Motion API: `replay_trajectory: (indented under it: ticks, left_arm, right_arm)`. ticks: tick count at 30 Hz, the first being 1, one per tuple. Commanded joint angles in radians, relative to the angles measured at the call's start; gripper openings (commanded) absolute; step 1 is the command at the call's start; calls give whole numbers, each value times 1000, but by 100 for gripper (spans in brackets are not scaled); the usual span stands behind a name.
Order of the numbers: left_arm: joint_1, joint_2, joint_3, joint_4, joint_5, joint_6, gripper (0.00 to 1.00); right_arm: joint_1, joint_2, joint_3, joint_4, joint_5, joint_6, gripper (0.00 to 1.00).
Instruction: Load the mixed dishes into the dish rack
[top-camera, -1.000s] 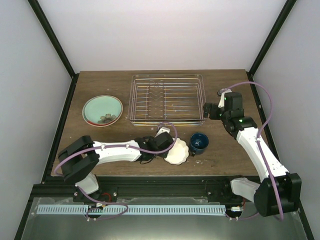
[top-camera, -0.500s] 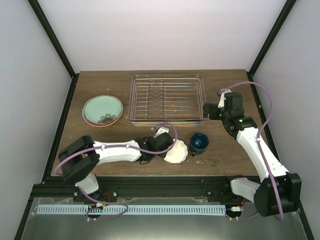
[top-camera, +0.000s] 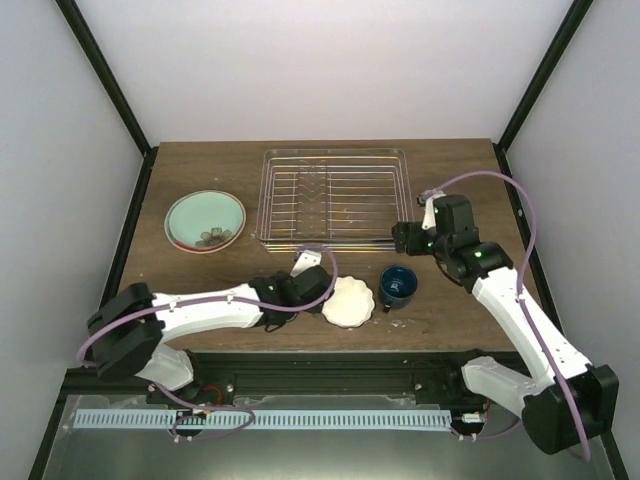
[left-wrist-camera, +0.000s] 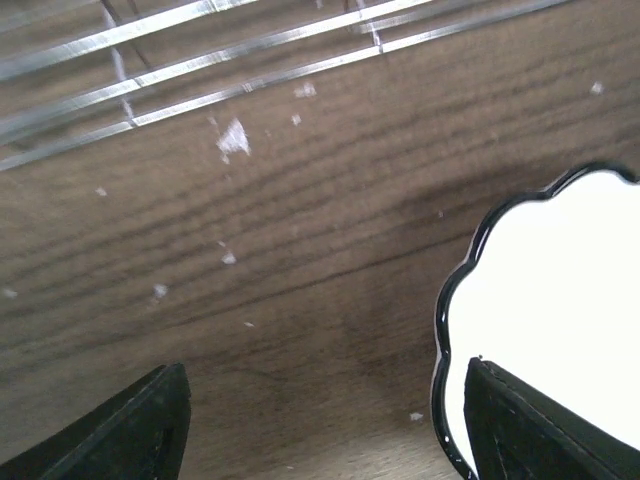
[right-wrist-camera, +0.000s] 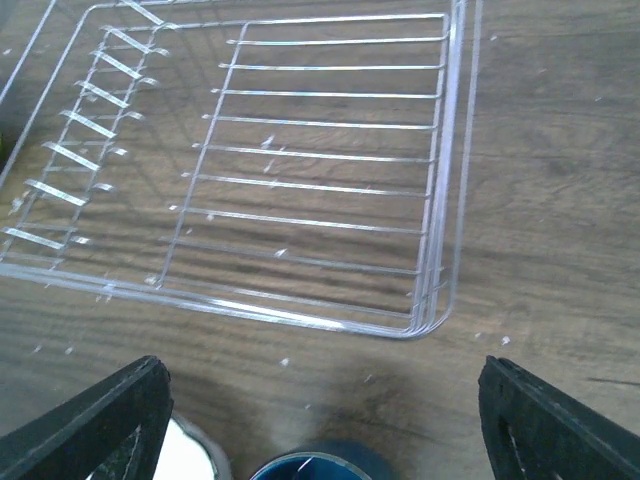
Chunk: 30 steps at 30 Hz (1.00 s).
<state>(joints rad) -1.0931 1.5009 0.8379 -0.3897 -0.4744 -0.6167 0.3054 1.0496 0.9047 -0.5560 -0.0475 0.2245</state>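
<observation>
L end effector, jaws wide — scalloped dish by one finger

Left wrist view: white scalloped ceramic dish, near side of silver wire dish rack, cut by right and bottom edges; rack wires blurred. Right wrist view: dark blue mug near the rack, only rim above bottom edge. Top view: small dark bits on pale-green round plate left of rack, unidentifiable.
</observation>
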Motion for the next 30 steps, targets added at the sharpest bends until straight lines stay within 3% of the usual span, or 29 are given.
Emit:
replay_trajectory:
  ticks: [1, 6, 14, 16, 20, 30]
  left_arm:
    - [-1, -87, 7, -82, -78, 14, 78]
    - [-1, -160, 5, -136, -111, 46, 79]
    - [-1, -229, -15, -175, -140, 41, 82]
    - [0, -237, -19, -180, -143, 35, 82]
    - [-1, -255, -32, -187, -145, 26, 82]
    - [-1, -287, -61, -187, -151, 14, 83]
  right_arm:
    - [85, -42, 37, -103, 23, 51, 83]
    - [250, -59, 10, -139, 44, 138, 75]
    - [441, 22, -26, -137, 119, 238, 73]
    - [462, 52, -39, -124, 136, 251, 72]
    - [472, 105, -58, -82, 147, 243, 62]
    - [485, 213, -108, 39, 182, 168, 63]
